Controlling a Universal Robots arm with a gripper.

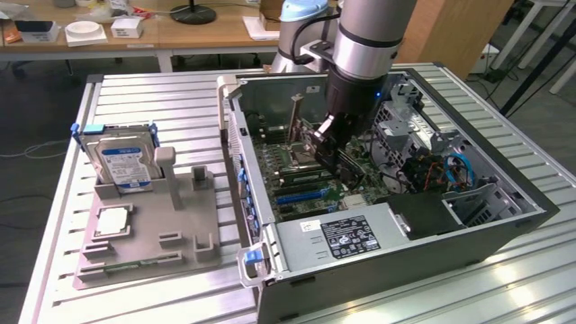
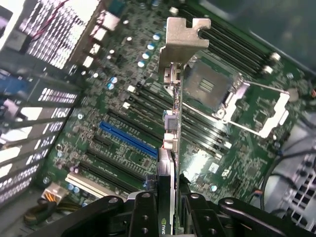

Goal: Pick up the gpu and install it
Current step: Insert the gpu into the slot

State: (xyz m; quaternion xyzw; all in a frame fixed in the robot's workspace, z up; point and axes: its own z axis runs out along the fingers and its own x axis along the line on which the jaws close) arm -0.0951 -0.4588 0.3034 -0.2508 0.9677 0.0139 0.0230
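The gpu (image 2: 171, 129) is a thin dark card seen edge-on, with a silver metal bracket (image 2: 183, 42) at its far end. My gripper (image 2: 170, 191) is shut on its near end, one black finger on each side. In the exterior view the gripper (image 1: 333, 140) is down inside the open computer case (image 1: 504, 202) and holds the gpu (image 1: 315, 145) upright over the green motherboard (image 1: 301, 179). The card hangs above the row of expansion slots, close to the blue slot (image 2: 129, 139). Whether its edge touches a slot I cannot tell.
The CPU socket (image 2: 232, 96) lies just beside the card. A power supply (image 1: 351, 236) and drive cages (image 1: 409, 128) crowd the case. On the exterior view's left a grey fixture (image 1: 180, 250) holds a silver hard drive (image 1: 124, 165) and a green memory stick (image 1: 126, 266).
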